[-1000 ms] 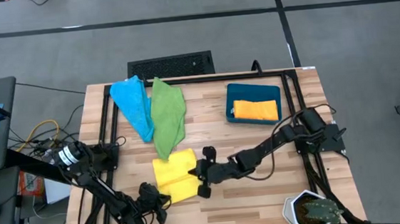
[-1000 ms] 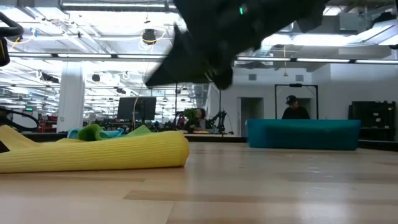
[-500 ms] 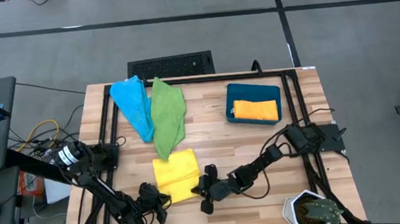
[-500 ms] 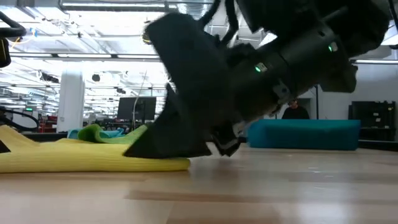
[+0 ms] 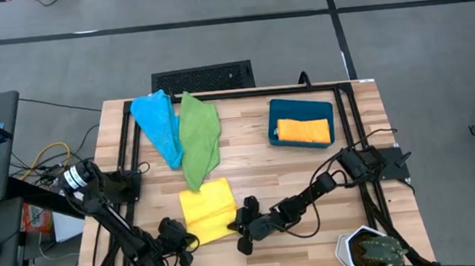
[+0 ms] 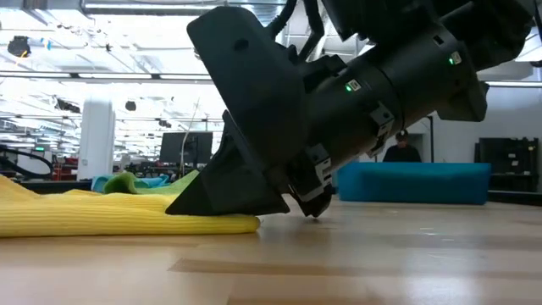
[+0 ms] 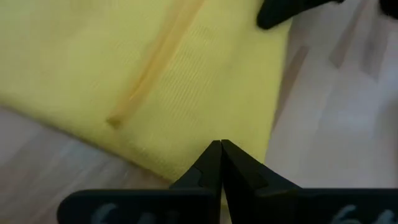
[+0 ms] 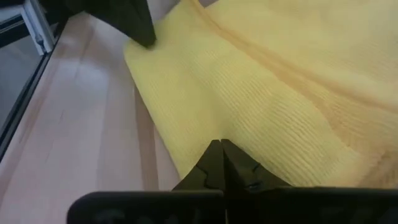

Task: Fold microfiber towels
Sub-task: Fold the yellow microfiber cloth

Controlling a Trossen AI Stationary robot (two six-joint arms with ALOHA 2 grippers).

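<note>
The yellow towel (image 5: 208, 207) lies folded and flat on the wooden table, also showing in the low view (image 6: 127, 216). My left gripper (image 5: 185, 237) is shut at the towel's near left corner. My right gripper (image 5: 239, 228) is shut at its near right corner and fills the low view (image 6: 312, 210). A light blue towel (image 5: 156, 127) and a green towel (image 5: 199, 136) lie crumpled at the far left, the green one's near end reaching the yellow towel. An orange towel (image 5: 303, 130) lies folded in the teal bin (image 5: 280, 108). My left gripper sets its shut fingertips (image 7: 221, 149) on the yellow towel's near left corner (image 7: 205, 127), slanting down from the near left. The cloth there lies flat on the table. I cannot tell whether any cloth is caught between the tips. My right gripper sets its shut fingertips (image 8: 219, 148) on the towel's near right edge (image 8: 186, 134), slanting down from the near right. The cloth lies flat under them, without a pucker. I cannot tell whether any cloth is caught between the tips.
A potted plant (image 5: 372, 250) stands at the near right corner. Black frame rails (image 5: 125, 159) run along the table's left, right and far sides. Bare wood (image 5: 309, 178) lies right of the yellow towel.
My right gripper has gone down and toward the table's near edge, from above the towel's right side onto its near right corner. The yellow towel's rounded, bulging right fold has flattened, and its outline is now squarer. My left gripper has stayed at the near left corner.
</note>
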